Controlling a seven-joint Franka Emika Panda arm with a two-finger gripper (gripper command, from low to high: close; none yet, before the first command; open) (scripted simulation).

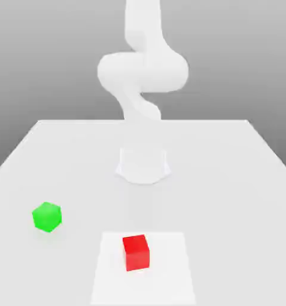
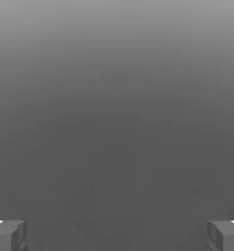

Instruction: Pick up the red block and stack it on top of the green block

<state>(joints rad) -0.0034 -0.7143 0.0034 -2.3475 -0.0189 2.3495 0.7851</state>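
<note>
Standing wide apart in the hand view, the two grey fingertips sit at opposite sides of the picture, so the gripper is fully spread, with nothing between the jaws and nothing touching them. Behind them lies a plain grey backdrop with no object on it.

In the exterior view the white Panda arm rises from its round base at the middle of the white table, curling upward out of the top of the picture. The red block rests near the table's front edge, on a slightly brighter square patch of the surface, in front of the base and well apart from it. The green block rests on the bare table toward the exterior view's left, a little farther back than the red one and well apart from it. Both cubes sit flat, each on its own, with open surface all round them.

The tabletop between the base and the red block is bare, as is the whole stretch toward the exterior view's right. The table's far edge runs just behind the arm, and its side edges slant outward toward the front.
</note>
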